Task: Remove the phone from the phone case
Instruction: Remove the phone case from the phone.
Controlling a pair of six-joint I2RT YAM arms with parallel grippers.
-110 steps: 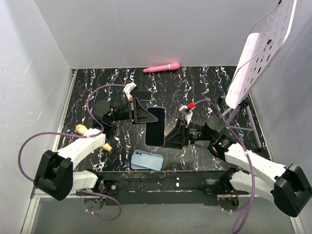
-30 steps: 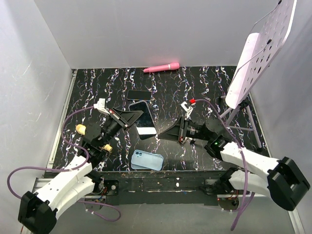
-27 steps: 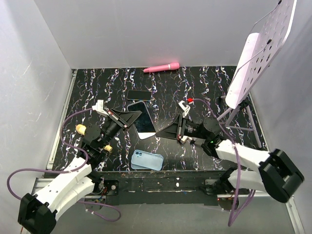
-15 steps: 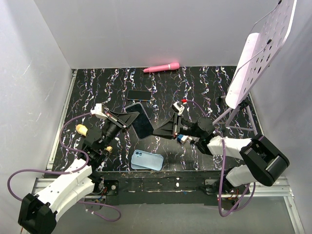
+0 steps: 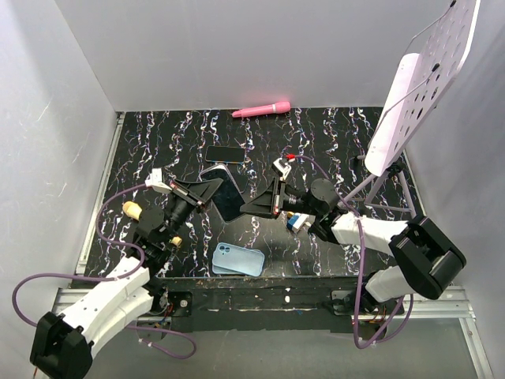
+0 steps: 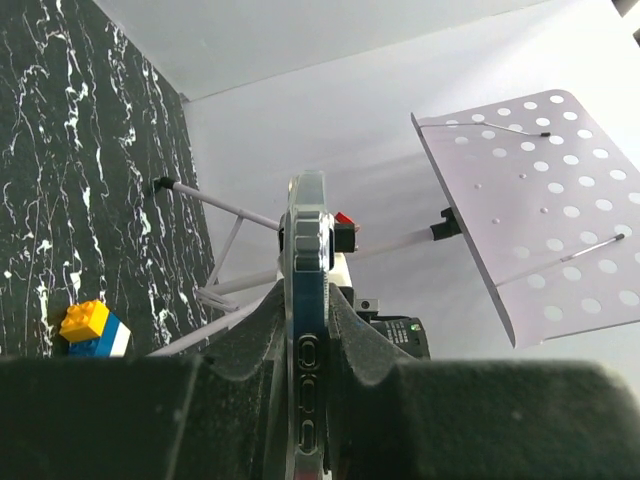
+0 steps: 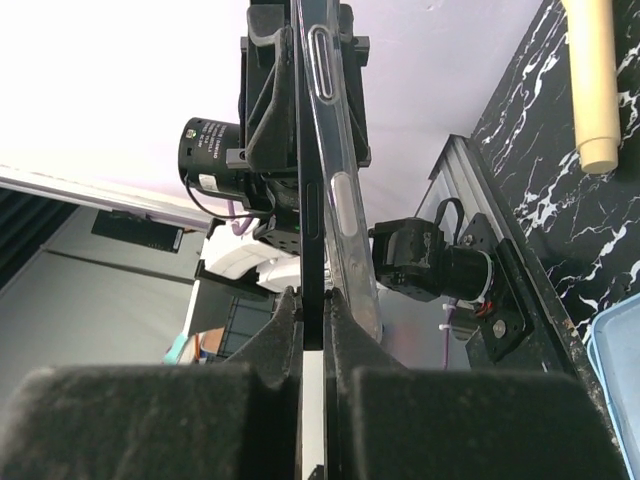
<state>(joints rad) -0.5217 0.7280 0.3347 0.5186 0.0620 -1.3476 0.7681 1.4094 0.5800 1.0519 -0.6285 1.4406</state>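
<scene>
A dark phone (image 5: 229, 196) in a clear phone case (image 5: 210, 170) is held roughly flat above the table between both arms. My left gripper (image 5: 211, 188) is shut on the cased side; in the left wrist view the case edge (image 6: 307, 300) with its button slots sits pinched between the pads (image 6: 352, 345). My right gripper (image 5: 248, 207) is shut on the opposite side. In the right wrist view its fingers clamp the phone's thin dark edge (image 7: 312, 250), while the clear case wall (image 7: 345, 210) bends away to the right of it.
A second phone (image 5: 226, 154) lies flat behind, and a pink tube (image 5: 261, 109) by the back wall. A light blue case (image 5: 237, 259) sits near the front edge. A toy brick (image 5: 297, 222), cream pieces (image 5: 132, 209) and a perforated stand (image 5: 418, 87) are around.
My right gripper has moved left up to the phone and shut on its edge. The left gripper has kept its grip, with the phone shifting slightly back and turning.
</scene>
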